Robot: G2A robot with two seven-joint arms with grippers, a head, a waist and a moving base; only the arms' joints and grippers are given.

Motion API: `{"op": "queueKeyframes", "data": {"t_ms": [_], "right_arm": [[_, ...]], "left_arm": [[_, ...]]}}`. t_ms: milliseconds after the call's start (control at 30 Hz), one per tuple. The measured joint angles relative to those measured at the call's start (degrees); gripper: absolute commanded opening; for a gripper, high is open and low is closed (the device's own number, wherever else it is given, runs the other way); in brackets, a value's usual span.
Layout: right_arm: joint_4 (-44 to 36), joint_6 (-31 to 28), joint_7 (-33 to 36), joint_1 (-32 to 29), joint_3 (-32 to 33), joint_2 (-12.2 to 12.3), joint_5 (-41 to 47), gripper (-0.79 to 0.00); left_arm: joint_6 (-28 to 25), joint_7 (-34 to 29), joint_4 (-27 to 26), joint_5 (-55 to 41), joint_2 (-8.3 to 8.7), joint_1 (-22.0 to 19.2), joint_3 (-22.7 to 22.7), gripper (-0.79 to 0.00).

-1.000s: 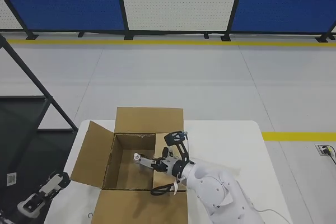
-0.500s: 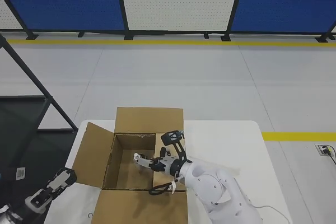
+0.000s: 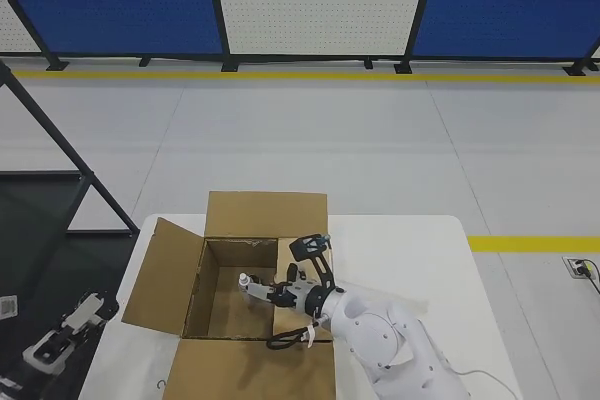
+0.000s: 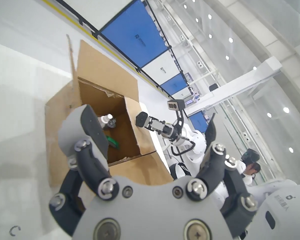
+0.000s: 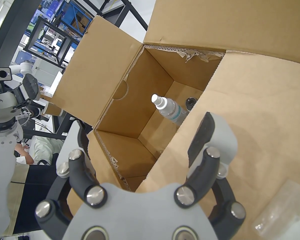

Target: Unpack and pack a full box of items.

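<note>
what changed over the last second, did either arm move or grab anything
The left gripper, beside the table's left edge, swung toward the box, then drew back away from it, open and empty. Nothing was taken hold of or let go. The right gripper stayed open over the box's right side, barely shifting. The box and the spray bottle inside it did not move.

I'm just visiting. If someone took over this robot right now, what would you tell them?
Left gripper: open, empty, beyond the left edge of the table.
Right gripper: open, empty, over the right wall of the cardboard box.
Box: on the table, flaps open; spray bottle and a green item inside.
Done: box opened. Left: take those out, then repack.
</note>
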Motion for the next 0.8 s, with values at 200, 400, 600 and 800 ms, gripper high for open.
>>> {"op": "queueKeyframes", "data": {"t_ms": [200, 400, 600, 800], "right_arm": [[0.14, -0.46, 0.0, 0.1, 0.41, 0.14, 0.25, 0.0], [-0.48, -0.79, 0.44, -0.26, 0.45, 0.3, 0.2, 0.0], [-0.14, -0.65, 1.35, 0.08, 0.63, 0.41, 0.57, 0.0], [0.59, -1.27, 2.19, 1.08, 0.35, 0.41, 1.12, 0.0]], "left_arm": [[1.02, -3.74, 3.19, 0.2, 0.33, -1.39, 3.26, 0.0], [-0.13, -5.46, 1.1, 0.06, 0.44, -2.42, 7.16, 0.0], [1.16, -7.89, -1.46, -1.98, 0.55, -3.48, 11.2, 0.0], [4.85, -9.99, 0.46, -2.41, 0.69, -8.29, 17.8, 0.0]]}}
